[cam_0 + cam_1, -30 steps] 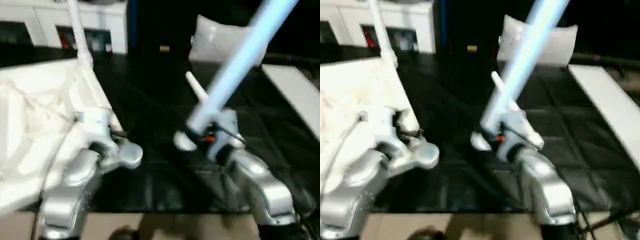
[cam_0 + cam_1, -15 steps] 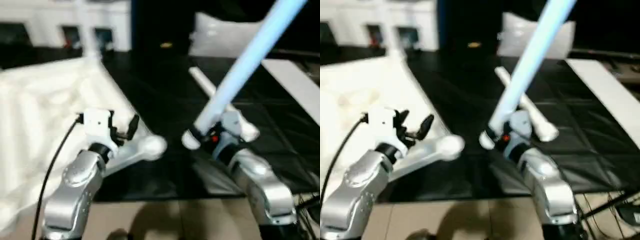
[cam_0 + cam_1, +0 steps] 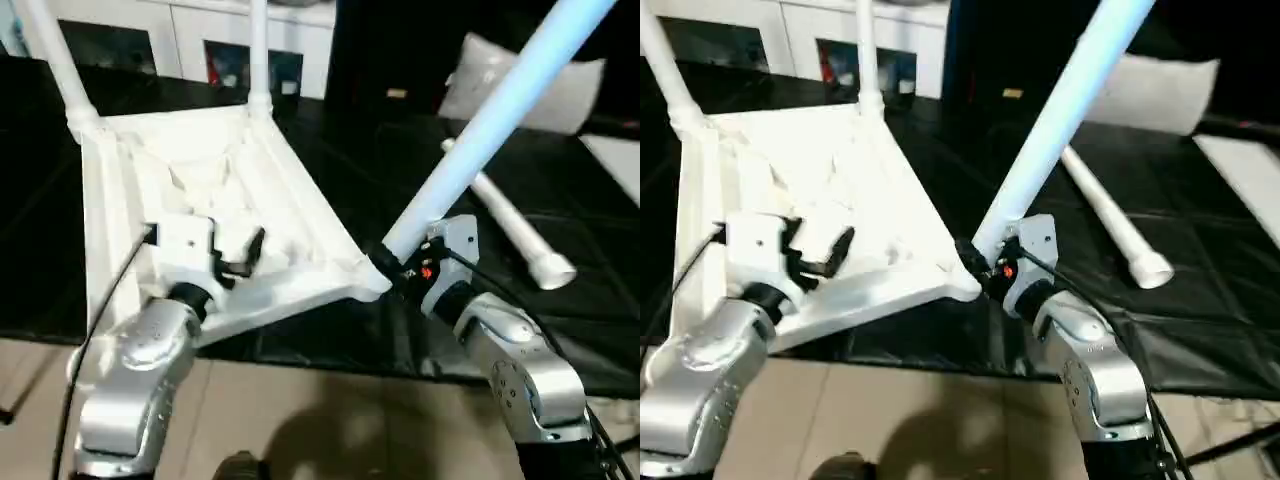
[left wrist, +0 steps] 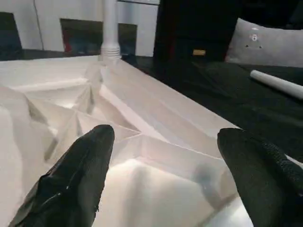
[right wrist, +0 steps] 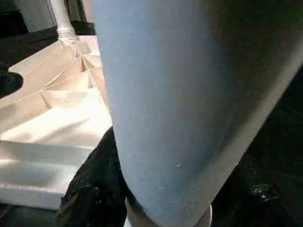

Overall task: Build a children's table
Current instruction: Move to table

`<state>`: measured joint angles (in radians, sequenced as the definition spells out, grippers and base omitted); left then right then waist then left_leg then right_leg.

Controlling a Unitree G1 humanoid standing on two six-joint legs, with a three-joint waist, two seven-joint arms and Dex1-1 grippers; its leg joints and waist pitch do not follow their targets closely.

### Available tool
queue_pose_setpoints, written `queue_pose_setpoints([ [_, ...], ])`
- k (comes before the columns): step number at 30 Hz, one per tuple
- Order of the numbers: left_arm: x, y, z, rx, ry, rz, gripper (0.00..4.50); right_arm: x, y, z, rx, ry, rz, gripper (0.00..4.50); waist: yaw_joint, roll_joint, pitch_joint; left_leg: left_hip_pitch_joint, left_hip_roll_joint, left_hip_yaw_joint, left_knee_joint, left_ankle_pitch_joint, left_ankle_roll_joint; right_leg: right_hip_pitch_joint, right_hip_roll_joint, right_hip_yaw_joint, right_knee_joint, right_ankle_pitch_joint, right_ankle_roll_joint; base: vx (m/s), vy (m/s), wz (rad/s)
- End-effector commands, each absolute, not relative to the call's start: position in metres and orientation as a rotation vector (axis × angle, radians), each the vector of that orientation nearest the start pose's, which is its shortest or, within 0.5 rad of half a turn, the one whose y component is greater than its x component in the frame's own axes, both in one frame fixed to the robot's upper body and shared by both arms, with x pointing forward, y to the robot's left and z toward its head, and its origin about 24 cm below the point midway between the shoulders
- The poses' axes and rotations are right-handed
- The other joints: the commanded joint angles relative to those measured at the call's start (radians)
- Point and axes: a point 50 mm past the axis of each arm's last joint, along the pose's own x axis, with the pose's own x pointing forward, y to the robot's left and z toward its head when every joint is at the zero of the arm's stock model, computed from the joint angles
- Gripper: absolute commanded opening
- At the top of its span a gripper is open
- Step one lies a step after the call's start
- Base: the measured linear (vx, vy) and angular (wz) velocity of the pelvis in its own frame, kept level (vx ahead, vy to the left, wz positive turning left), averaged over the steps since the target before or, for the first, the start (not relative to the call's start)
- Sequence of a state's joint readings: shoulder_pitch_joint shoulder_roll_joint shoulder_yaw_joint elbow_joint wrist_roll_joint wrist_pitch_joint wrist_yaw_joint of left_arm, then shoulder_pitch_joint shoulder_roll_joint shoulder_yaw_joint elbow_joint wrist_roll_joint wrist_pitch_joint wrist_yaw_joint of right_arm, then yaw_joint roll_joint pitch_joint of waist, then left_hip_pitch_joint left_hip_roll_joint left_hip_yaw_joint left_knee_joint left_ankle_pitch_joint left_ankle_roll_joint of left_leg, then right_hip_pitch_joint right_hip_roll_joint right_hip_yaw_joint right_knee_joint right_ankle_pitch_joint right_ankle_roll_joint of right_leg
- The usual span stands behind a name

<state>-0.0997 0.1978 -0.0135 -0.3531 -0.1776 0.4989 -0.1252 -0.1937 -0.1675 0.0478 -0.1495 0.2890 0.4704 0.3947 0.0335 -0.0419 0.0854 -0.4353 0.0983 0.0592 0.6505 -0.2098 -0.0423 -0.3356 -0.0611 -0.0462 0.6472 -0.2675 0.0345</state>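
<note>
At nine o'clock, the left gripper [image 3: 238, 255] hovers spread over the upturned table top [image 3: 200, 190]. The right gripper [image 3: 400, 265], pinching a leg [image 3: 480, 135], has swung its base to the near corner socket [image 3: 368, 280], ready for screwing; two legs already stand.

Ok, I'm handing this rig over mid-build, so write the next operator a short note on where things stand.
Left pincer: open, empty, hovering over the ribbed underside of the tabletop, which lies upside down on the black work table.
Right pincer: shut on a leg, holding it tilted, lower end at the top's near right corner.
Done: two legs stand upright in the far corners, far left leg and far right leg.
Left: seat the held leg (whether it is in its socket yet cannot be told), then fit the loose leg lying on the work table.
</note>
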Motion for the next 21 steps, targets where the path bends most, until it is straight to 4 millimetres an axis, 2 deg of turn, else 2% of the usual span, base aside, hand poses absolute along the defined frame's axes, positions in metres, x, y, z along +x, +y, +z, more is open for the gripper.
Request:
queue_pose_setpoints([
  [1, 0.263, 0.144, 0.101, 0.061, 0.08, -0.293, 4.02, 0.281, -0.139, 0.086, 0.099, 0.131, 0.501, 1.9, 0.005, 0.0, -0.056, 0.009, 0.069, -0.017, -0.114, -0.347, -0.087, 0.009, -0.146, 0.062, -0.119, -0.274, -0.106, -0.084, -0.102, -0.16],
  [2, 0.263, 0.143, 0.1, 0.065, 0.084, -0.3, 4.02, 0.282, -0.141, 0.086, 0.094, 0.127, 0.488, 1.9, 0.022, -0.021, -0.057, 0.016, 0.075, 0.004, -0.094, -0.18, -0.025, 0.005, -0.16, 0.075, -0.139, -0.36, -0.09, -0.086, -0.112, -0.12],
  [3, 0.263, 0.143, 0.1, 0.065, 0.084, -0.3, 4.02, 0.282, -0.141, 0.086, 0.094, 0.127, 0.488, 1.9, 0.027, -0.024, -0.054, 0.024, 0.077, 0.014, -0.092, -0.127, -0.002, -0.003, -0.154, 0.075, -0.145, -0.395, -0.088, -0.086, -0.112, -0.12],
  [4, 0.264, 0.143, 0.098, 0.069, 0.099, -0.31, 4.02, 0.283, -0.145, 0.087, 0.079, 0.113, 0.486, 1.9, 0.027, -0.022, -0.054, 0.025, 0.087, 0.027, -0.103, -0.065, 0.021, -0.004, -0.139, 0.065, -0.142, -0.41, -0.104, -0.072, -0.098, -0.03],
  [5, 0.264, 0.144, 0.097, 0.071, 0.108, -0.314, 4.02, 0.283, -0.147, 0.088, 0.069, 0.105, 0.491, 1.9, 0.025, -0.012, -0.052, 0.028, 0.097, 0.037, -0.12, -0.088, 0.019, -0.01, -0.118, 0.049, -0.138, -0.404, -0.122, -0.055, -0.067, -0.05],
  [7, 0.265, 0.141, 0.094, 0.085, 0.138, -0.388, 4.02, 0.282, -0.149, 0.089, 0.088, 0.108, 0.501, 1.9, 0.02, -0.002, -0.044, 0.037, 0.107, 0.043, -0.133, -0.202, -0.003, -0.022, -0.105, 0.039, -0.138, -0.453, -0.13, -0.028, -0.034, -0.03],
  [8, 0.265, 0.138, 0.092, 0.105, 0.153, -0.454, 4.02, 0.282, -0.15, 0.088, 0.095, 0.112, 0.501, 1.9, 0.013, -0.001, -0.043, 0.041, 0.115, 0.04, -0.142, -0.33, -0.044, -0.028, -0.099, 0.032, -0.136, -0.518, -0.118, 0.0, 0.0, 0.0],
  [9, 0.265, 0.135, 0.09, 0.123, 0.175, -0.515, 4.02, 0.282, -0.151, 0.089, 0.098, 0.1, 0.506, 1.9, 0.012, 0.0, -0.044, 0.04, 0.118, 0.037, -0.146, -0.351, -0.057, -0.028, -0.098, 0.031, -0.133, -0.514, -0.114, 0.0, 0.0, 0.0],
  [11, 0.265, 0.132, 0.086, 0.162, 0.216, -0.617, 4.02, 0.285, -0.152, 0.093, 0.104, 0.066, 0.486, 1.9, 0.013, 0.002, -0.049, 0.044, 0.121, 0.036, -0.151, -0.371, -0.071, -0.033, -0.097, 0.033, -0.128, -0.464, -0.112, 0.0, 0.0, 0.0],
  [12, 0.265, 0.132, 0.086, 0.162, 0.216, -0.617, 4.02, 0.285, -0.152, 0.093, 0.104, 0.066, 0.486, 1.9, 0.013, 0.006, -0.052, 0.048, 0.123, 0.039, -0.153, -0.364, -0.072, -0.036, -0.095, 0.036, -0.122, -0.399, -0.127, 0.0, 0.0, 0.0],
  [13, 0.267, 0.132, 0.084, 0.195, 0.233, -0.653, 4.02, 0.285, -0.151, 0.091, 0.109, 0.095, 0.498, 1.9, 0.013, 0.008, -0.055, 0.044, 0.125, 0.04, -0.157, -0.335, -0.068, -0.028, -0.092, 0.035, -0.114, -0.321, -0.142, 0.0, 0.0, 0.0],
  [14, 0.267, 0.133, 0.083, 0.21, 0.244, -0.669, 4.02, 0.285, -0.151, 0.09, 0.106, 0.105, 0.509, 1.9, 0.014, 0.009, -0.058, 0.044, 0.124, 0.045, -0.156, -0.299, -0.059, -0.025, -0.089, 0.035, -0.108, -0.244, -0.153, 0.0, 0.0, 0.0],
  [16, 0.273, 0.137, 0.082, 0.258, 0.27, -0.725, 4.02, 0.286, -0.15, 0.09, 0.107, 0.12, 0.549, 1.9, 0.018, 0.012, -0.063, 0.046, 0.122, 0.054, -0.152, -0.244, -0.041, -0.021, -0.088, 0.035, -0.101, -0.15, -0.168, 0.0, 0.0, 0.0],
  [17, 0.275, 0.138, 0.083, 0.265, 0.278, -0.739, 3.84, 0.286, -0.149, 0.09, 0.108, 0.119, 0.557, 1.9, 0.017, 0.011, -0.064, 0.045, 0.121, 0.057, -0.151, -0.225, -0.034, -0.019, -0.088, 0.035, -0.098, -0.122, -0.175, 0.0, 0.0, 0.0],
  [18, 0.279, 0.141, 0.084, 0.276, 0.283, -0.76, 3.73, 0.287, -0.15, 0.089, 0.072, 0.116, 0.556, 1.9, 0.019, 0.015, -0.066, 0.043, 0.123, 0.06, -0.15, -0.19, -0.029, -0.012, -0.089, 0.033, -0.092, -0.078, -0.184, 0.0, 0.0, 0.0],
  [19, 0.281, 0.142, 0.084, 0.276, 0.299, -0.777, 3.63, 0.286, -0.149, 0.089, 0.071, 0.122, 0.57, 1.9, 0.021, 0.013, -0.071, 0.049, 0.125, 0.064, -0.146, -0.149, -0.024, -0.012, -0.086, 0.032, -0.086, -0.008, -0.196, 0.0, 0.0, 0.0],
  [20, 0.282, 0.144, 0.084, 0.28, 0.318, -0.792, 3.63, 0.286, -0.149, 0.087, 0.077, 0.132, 0.582, 1.9, 0.024, 0.017, -0.072, 0.049, 0.125, 0.067, -0.146, -0.128, -0.015, -0.01, -0.084, 0.031, -0.079, 0.056, -0.209, 0.0, 0.0, 0.0],
  [21, 0.283, 0.144, 0.083, 0.294, 0.331, -0.814, 3.46, 0.285, -0.148, 0.087, 0.077, 0.137, 0.588, 1.9, 0.025, 0.019, -0.074, 0.051, 0.125, 0.069, -0.145, -0.124, -0.013, -0.01, -0.083, 0.031, -0.077, 0.079, -0.215, 0.0, 0.0, 0.0],
])
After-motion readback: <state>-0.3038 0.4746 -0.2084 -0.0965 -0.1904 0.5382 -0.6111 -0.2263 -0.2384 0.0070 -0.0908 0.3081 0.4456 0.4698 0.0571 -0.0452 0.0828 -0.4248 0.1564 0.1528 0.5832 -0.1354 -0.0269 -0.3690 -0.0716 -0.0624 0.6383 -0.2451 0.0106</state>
